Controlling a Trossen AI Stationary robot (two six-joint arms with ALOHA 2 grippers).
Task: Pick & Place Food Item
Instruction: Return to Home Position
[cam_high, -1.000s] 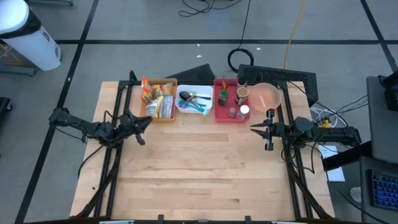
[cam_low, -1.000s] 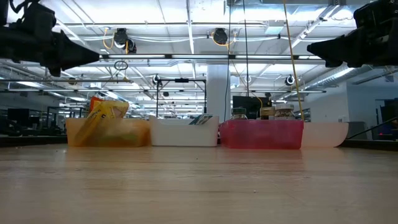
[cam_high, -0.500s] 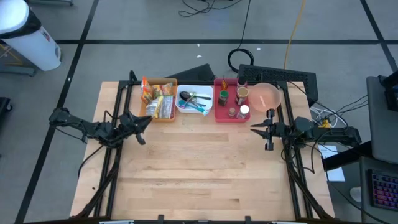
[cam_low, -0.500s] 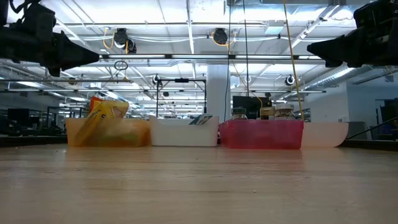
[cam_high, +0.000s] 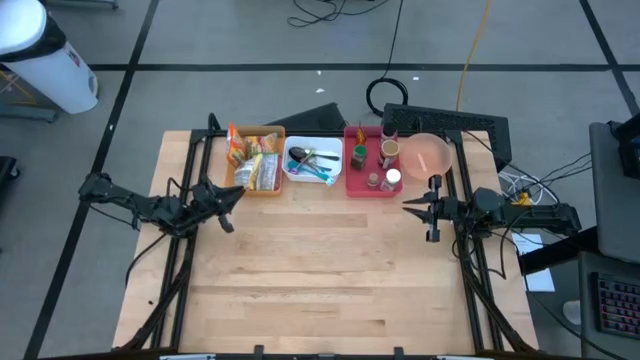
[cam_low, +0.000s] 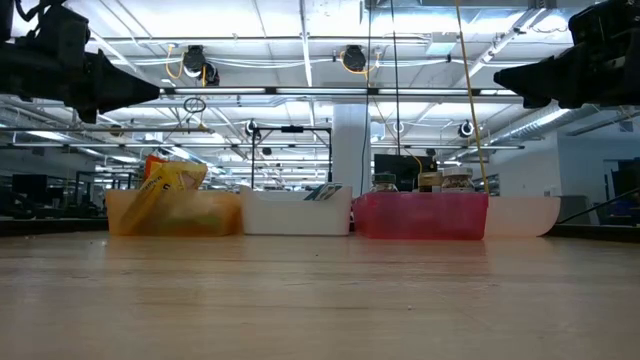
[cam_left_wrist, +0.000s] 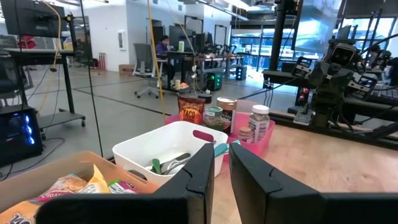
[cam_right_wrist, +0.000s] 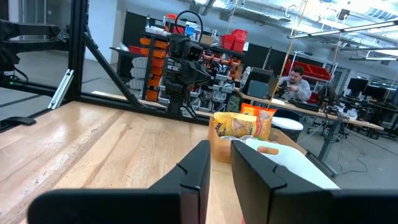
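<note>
Several snack packets (cam_high: 252, 160) lie in an orange bin (cam_high: 268, 186) at the table's far edge, left of centre; they also show in the low view (cam_low: 168, 178) and in both wrist views (cam_left_wrist: 74, 186) (cam_right_wrist: 244, 124). My left gripper (cam_high: 240, 193) hangs shut and level above the table's left side, just near of the orange bin, with nothing between its fingers (cam_left_wrist: 222, 152). My right gripper (cam_high: 405, 206) hangs shut above the table's right side, pointing toward the left edge, and holds nothing (cam_right_wrist: 221, 149).
To the right of the orange bin stand a white bin (cam_high: 312, 163) with utensils, a red bin (cam_high: 372, 160) with jars and a pink bowl (cam_high: 428, 155). Bare wooden tabletop (cam_high: 320, 270) spreads between and in front of the arms. A keyboard (cam_high: 445, 122) lies behind the table.
</note>
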